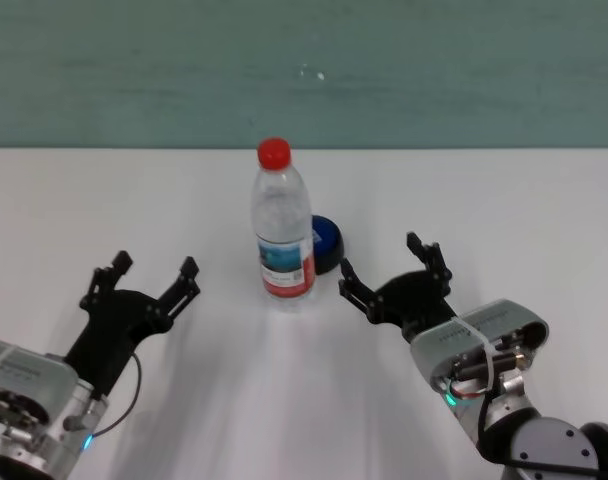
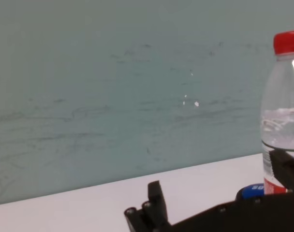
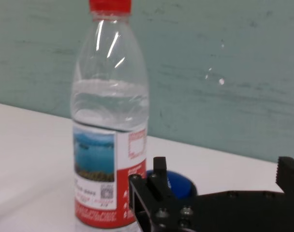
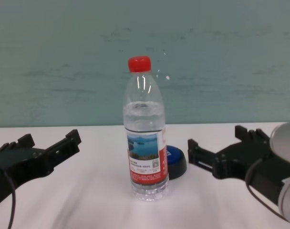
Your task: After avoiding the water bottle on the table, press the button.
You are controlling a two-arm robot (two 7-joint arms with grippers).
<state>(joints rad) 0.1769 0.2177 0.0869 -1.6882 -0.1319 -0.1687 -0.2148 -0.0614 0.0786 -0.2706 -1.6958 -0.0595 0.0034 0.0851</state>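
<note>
Approach step, nothing pressed yet. Right gripper [image 1: 394, 271] near button [image 1: 328, 243], left gripper [image 1: 154, 277] idle, both w/ jaws open. Next: skirt water bottle [image 1: 282, 232], press down.

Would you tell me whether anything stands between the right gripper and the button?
The water bottle stands just in front and left of the button. From the open right gripper, the button's right side looks unobstructed.
</note>
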